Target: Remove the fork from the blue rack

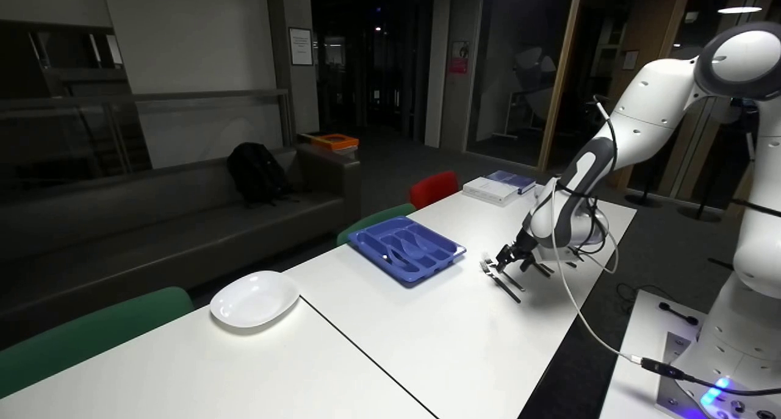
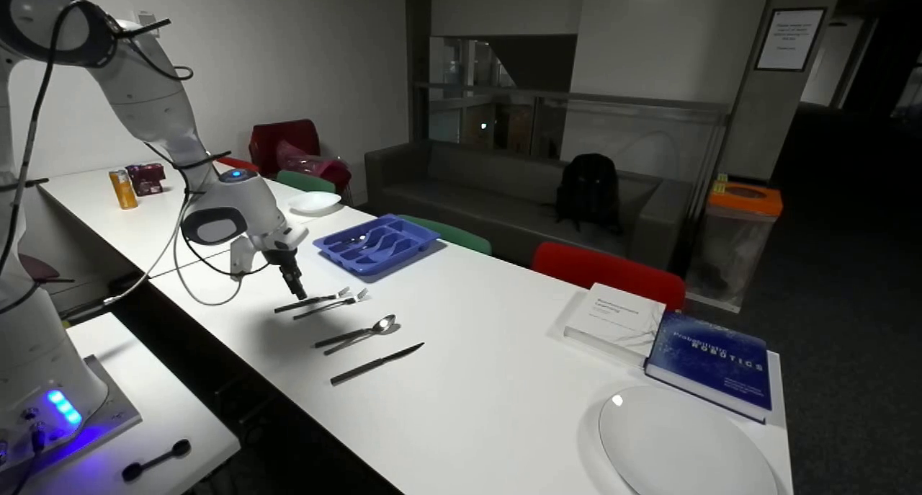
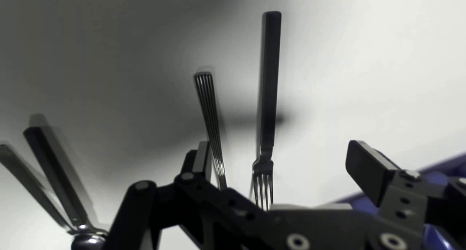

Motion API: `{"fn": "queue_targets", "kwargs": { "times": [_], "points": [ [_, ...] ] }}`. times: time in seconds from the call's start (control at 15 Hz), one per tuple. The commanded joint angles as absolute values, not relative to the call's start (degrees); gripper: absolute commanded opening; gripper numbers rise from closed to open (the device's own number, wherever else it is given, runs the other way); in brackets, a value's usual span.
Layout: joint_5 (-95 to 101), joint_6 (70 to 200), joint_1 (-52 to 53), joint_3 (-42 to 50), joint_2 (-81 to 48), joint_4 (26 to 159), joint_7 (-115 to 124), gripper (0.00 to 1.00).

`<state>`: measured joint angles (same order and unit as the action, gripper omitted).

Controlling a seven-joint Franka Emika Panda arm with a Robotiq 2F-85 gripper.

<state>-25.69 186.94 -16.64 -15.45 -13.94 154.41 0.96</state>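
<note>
The blue rack [image 1: 399,279] lies on the white table in both exterior views [image 2: 371,268]; its edge shows at lower right in the wrist view [image 3: 364,205]. Something shiny lies in its compartments, too small to identify. A black-handled fork [image 3: 270,82] lies flat on the table, outside the rack. A fork with a ribbed handle [image 3: 210,108] lies beside it; its tines are hidden behind the gripper in the wrist view. My gripper [image 3: 280,153] is open and empty above the forks, the black-handled one between its fingers in the picture. The gripper [image 2: 297,293] points downward.
Spoons [image 2: 360,331] and a knife [image 2: 378,364] lie on the table near the forks. A white plate [image 1: 253,300] stands beyond the rack. Two books [image 2: 709,362] and a large plate [image 2: 684,444] lie at the table's far end. A cable [image 1: 564,272] hangs from the arm.
</note>
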Motion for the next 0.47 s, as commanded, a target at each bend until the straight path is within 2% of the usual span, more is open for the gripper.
{"fn": "queue_targets", "kwargs": {
  "times": [0.0, 0.07, 0.13, 0.4],
  "points": [
    [-27.45, 191.42, -17.3, -19.17, -4.0, 163.72, 2.77, 1.0],
    [-27.33, 191.76, -17.25, -19.88, -2.51, 164.89, 3.5, 1.0],
    [-26.25, 190.31, -16.61, -17.81, -8.46, 160.06, 2.31, 1.0],
    [-26.28, 190.41, -16.6, -18.85, -5.05, 161.92, 3.16, 1.0]
  ]
}}
